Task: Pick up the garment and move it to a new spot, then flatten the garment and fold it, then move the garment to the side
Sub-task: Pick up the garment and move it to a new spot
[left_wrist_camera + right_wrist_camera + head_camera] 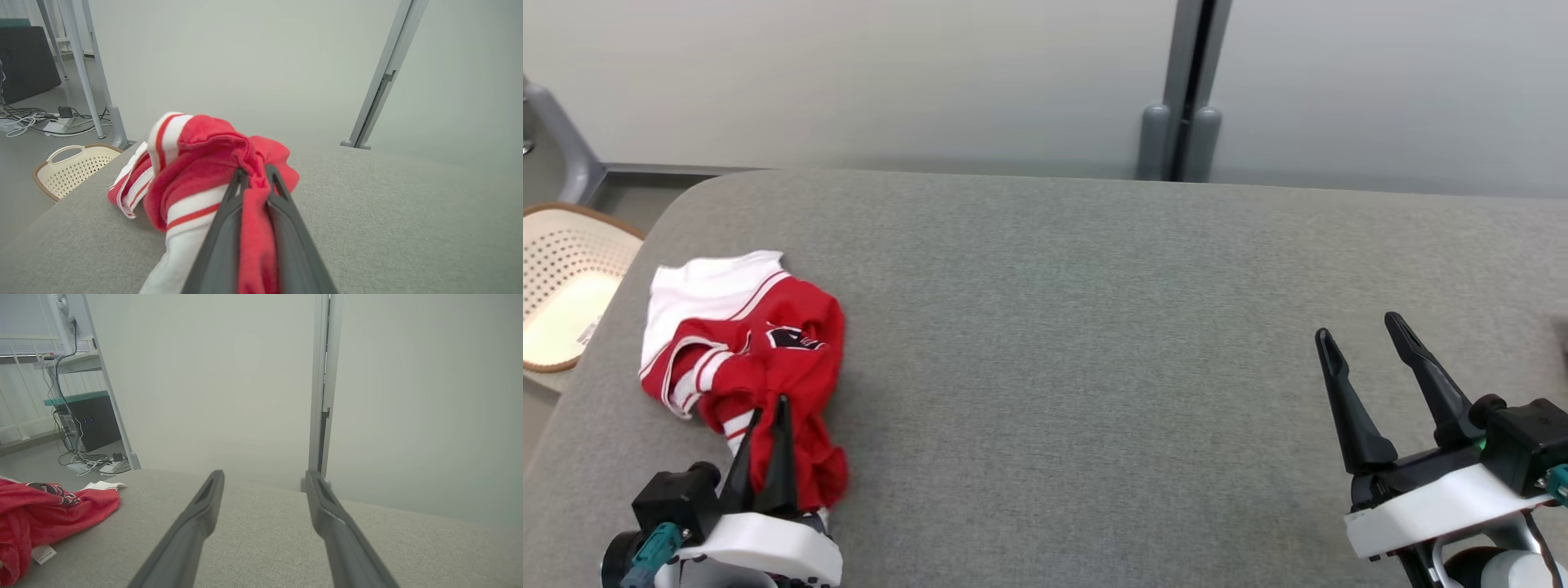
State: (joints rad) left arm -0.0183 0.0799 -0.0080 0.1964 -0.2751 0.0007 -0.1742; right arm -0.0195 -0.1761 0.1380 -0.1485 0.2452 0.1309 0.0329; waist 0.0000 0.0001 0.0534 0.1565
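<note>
A crumpled red and white garment (743, 343) lies bunched near the left end of the grey padded table (1094, 327). My left gripper (770, 406) is shut on a red fold at its near edge, and the cloth (212, 163) rises in a hump just past the pinching fingers (229, 212). Over at the right side, my right gripper (1357, 325) stands open above bare table, holding nothing. In the right wrist view the garment (45, 510) lies far off to the left, well apart from that gripper (265, 479).
A cream perforated basket (564, 286) stands on the floor beyond the table's left edge. A grey wall with a vertical post (1188, 90) runs behind the table. The rounded left corner (694, 196) lies close to the garment. Cables and a dark cabinet (88, 420) are on the floor at left.
</note>
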